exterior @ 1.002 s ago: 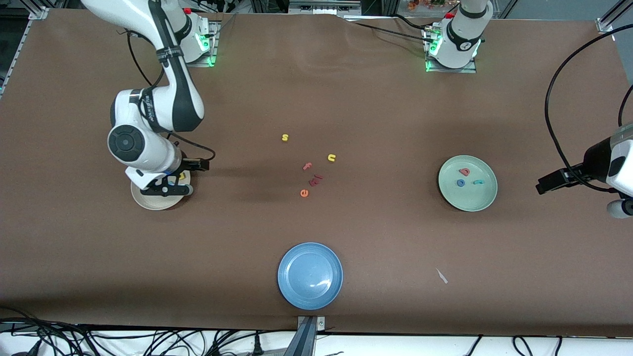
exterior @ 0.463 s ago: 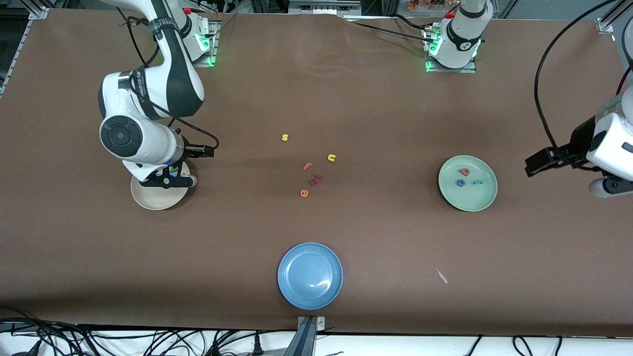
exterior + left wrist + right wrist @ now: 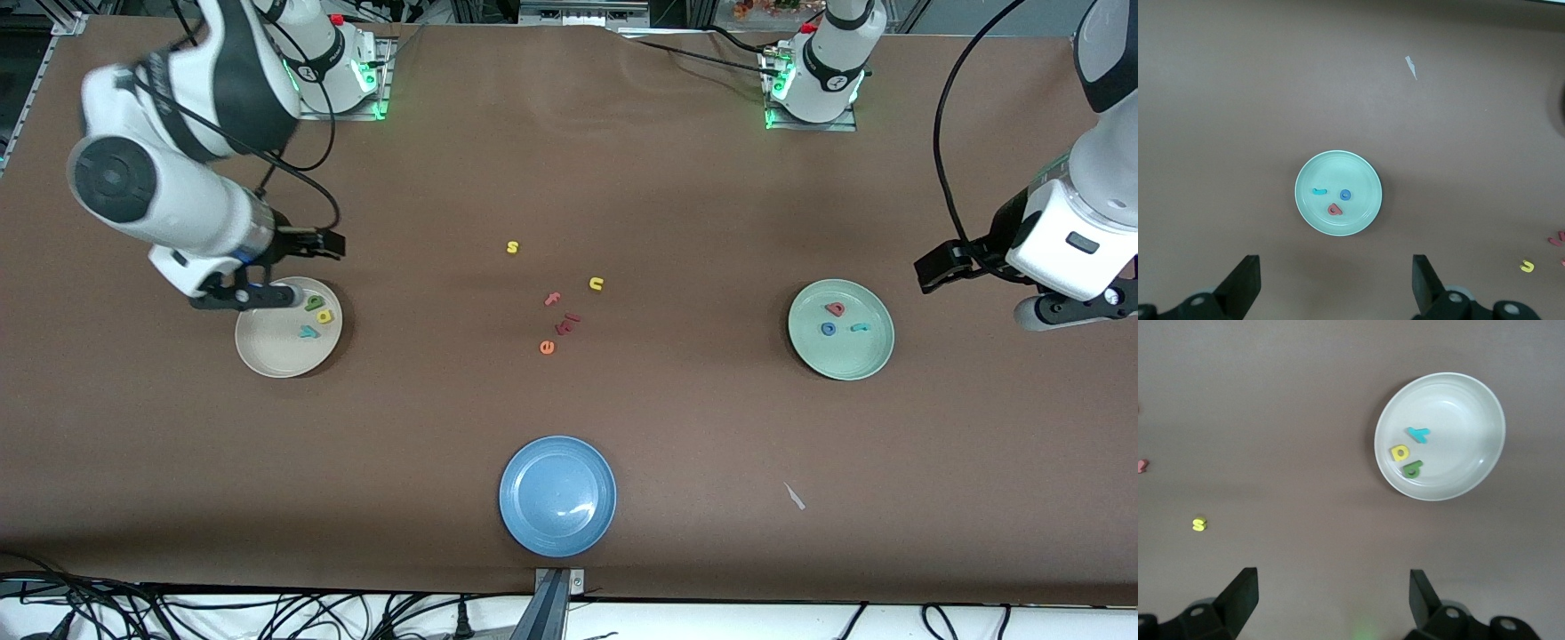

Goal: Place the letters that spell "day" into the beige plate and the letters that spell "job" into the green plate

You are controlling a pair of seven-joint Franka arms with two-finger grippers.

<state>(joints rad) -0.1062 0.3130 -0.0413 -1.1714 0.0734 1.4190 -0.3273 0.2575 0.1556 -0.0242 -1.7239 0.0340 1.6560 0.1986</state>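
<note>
Beige plate [image 3: 1471,463] on brown table [image 3: 1285,407] holding teal "y" [image 3: 1418,434], yellow "d" [image 3: 1399,453] and green "a" [image 3: 1412,468]; yellow "s" [image 3: 1199,524] apart; right gripper [image 3: 1331,593] fingers spread wide, empty.

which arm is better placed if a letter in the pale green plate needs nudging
Left. The open left gripper hangs beside the pale mint-green plate holding the red b, blue o and teal j. The open right gripper is at the cream-beige plate.

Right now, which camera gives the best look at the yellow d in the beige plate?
The right wrist view: the yellow d shows large and unobstructed in the beige plate. The front view shows it small. The left wrist view doesn't show it.
</note>
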